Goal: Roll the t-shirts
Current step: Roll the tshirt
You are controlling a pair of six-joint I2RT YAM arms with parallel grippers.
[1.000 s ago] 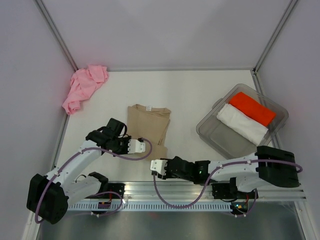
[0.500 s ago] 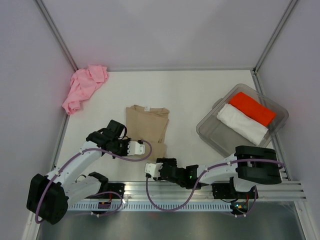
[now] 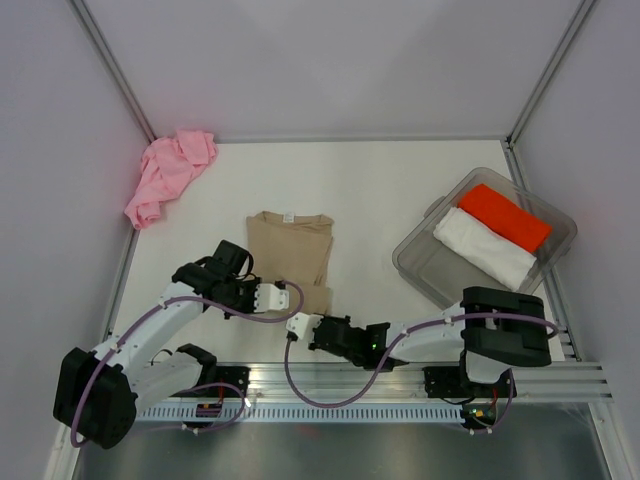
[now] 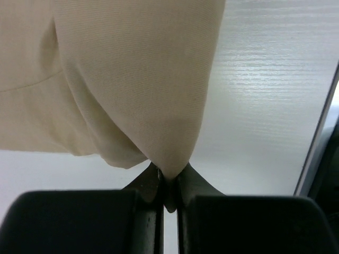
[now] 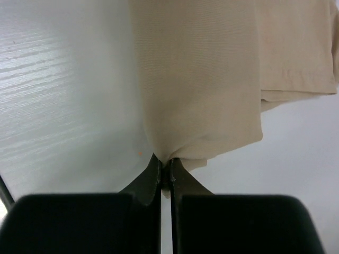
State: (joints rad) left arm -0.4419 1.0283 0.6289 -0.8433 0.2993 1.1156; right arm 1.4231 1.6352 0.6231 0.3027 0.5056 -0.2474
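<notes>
Tan shirt (image 3: 292,250) pinched at both near corners
From above it lies flat in the middle, with the pink shirt (image 3: 165,175) balled in the far-left corner. Left wrist: my left pincer (image 4: 168,180) is clamped on the hem. Right wrist: my right pincer (image 5: 165,165) is too. Thin bites, so uneven pulling could slip one out.

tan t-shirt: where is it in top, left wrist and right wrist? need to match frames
Top external: the tan t-shirt lies folded left of centre on the table, above both arms.
Left wrist: it fills the upper left, near edge pinched in the left gripper.
Right wrist: it fills the upper right, near edge pinched in the right gripper.
Shared landmark: the shirt's near edge.
</notes>
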